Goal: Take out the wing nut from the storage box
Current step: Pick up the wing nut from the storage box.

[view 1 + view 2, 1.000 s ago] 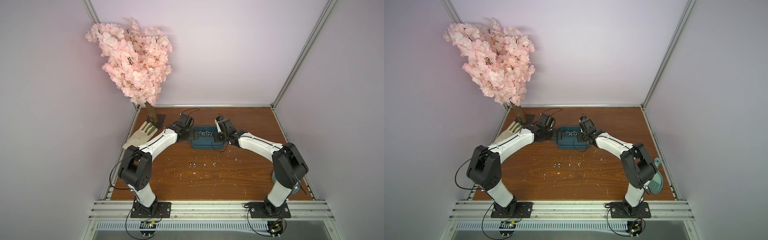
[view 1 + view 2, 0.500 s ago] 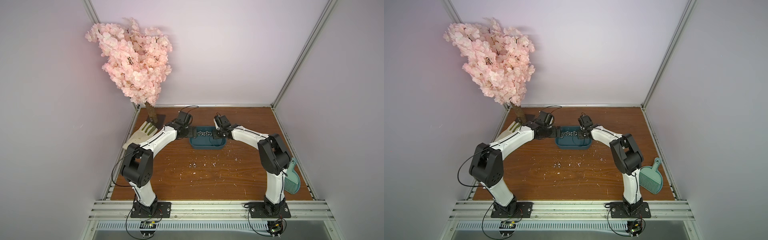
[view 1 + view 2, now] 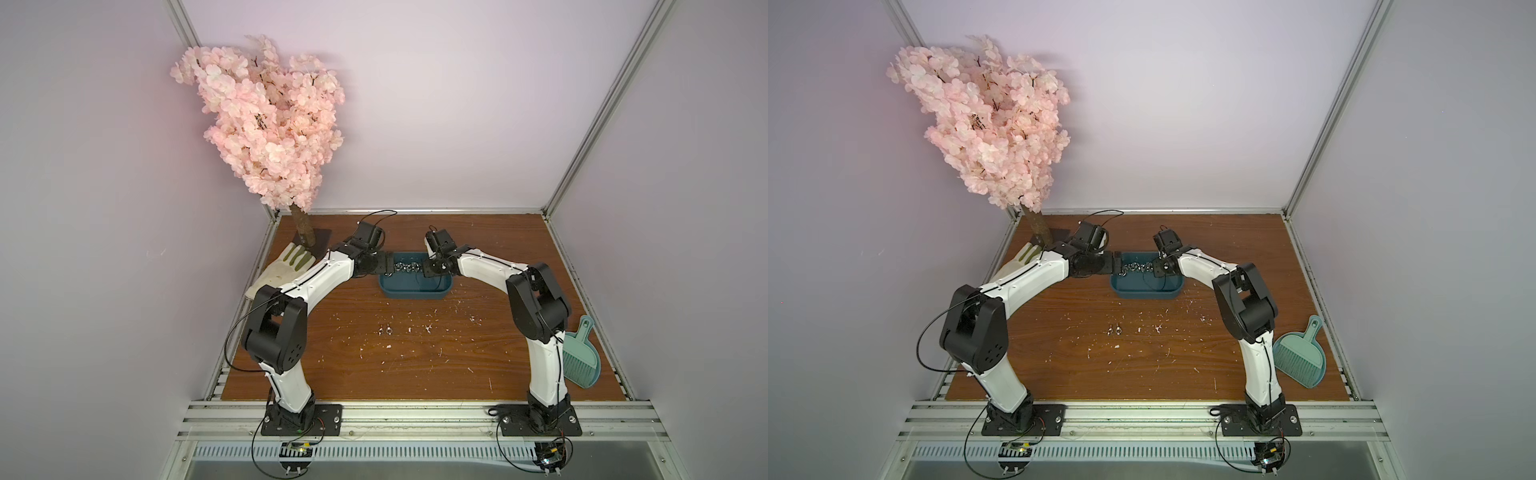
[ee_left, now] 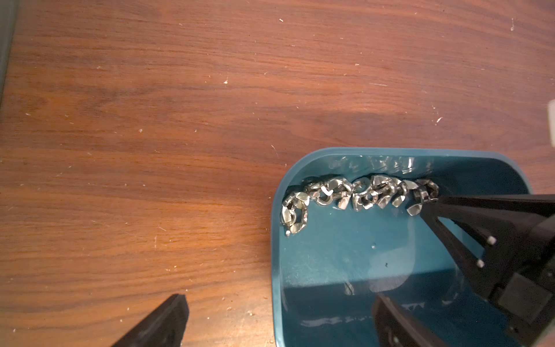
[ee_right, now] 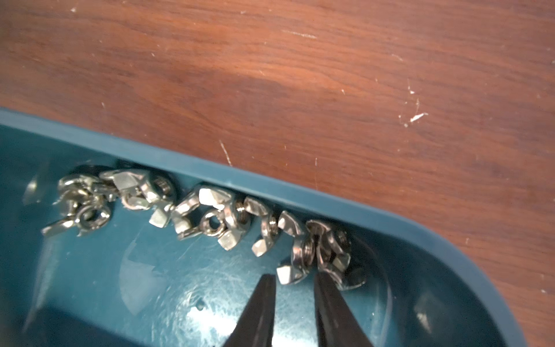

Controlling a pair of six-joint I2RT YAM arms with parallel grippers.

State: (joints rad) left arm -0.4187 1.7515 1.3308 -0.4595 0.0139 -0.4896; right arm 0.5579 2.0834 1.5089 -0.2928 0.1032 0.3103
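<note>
**Top views.** The storage box (image 3: 415, 296) sits toward the back middle of the desk (image 3: 374, 365), with an arm reaching in from each end. The wing nuts (image 3: 405, 267) lie in a row along its far wall. Two small shiny bits (image 3: 1114, 330) lie on bare wood well in front of the box. They may be nuts already out, but they are too small for me to tell. The desk is dark wood grain, scuffed and strewn with pale flecks. The walls are pale lilac with an aluminium frame. A pink blossom tree (image 3: 270, 120) stands in the back corner on the left arm's side, with a work glove (image 3: 282, 270) near its base. A mint-green dustpan (image 3: 579, 361) lies at the edge on the right arm's side.

**Left wrist view.** The left gripper (image 4: 279, 300) is spread wide and holds nothing. One finger is over bare desk and the other is inside the box, so it straddles the end wall.

**Right wrist view.** The right gripper (image 5: 294, 276) is down in the box, near a rounded corner. Its jaws stand narrow, one either side of a wing nut (image 5: 288, 275) at the end of the row. I can't tell whether they have pinched it.

**Progress.** My read is that the grasp is underway and nothing is lifted. Still to do: a firm pinch, a lift clear of the rim, and a set-down on the desk.
</note>
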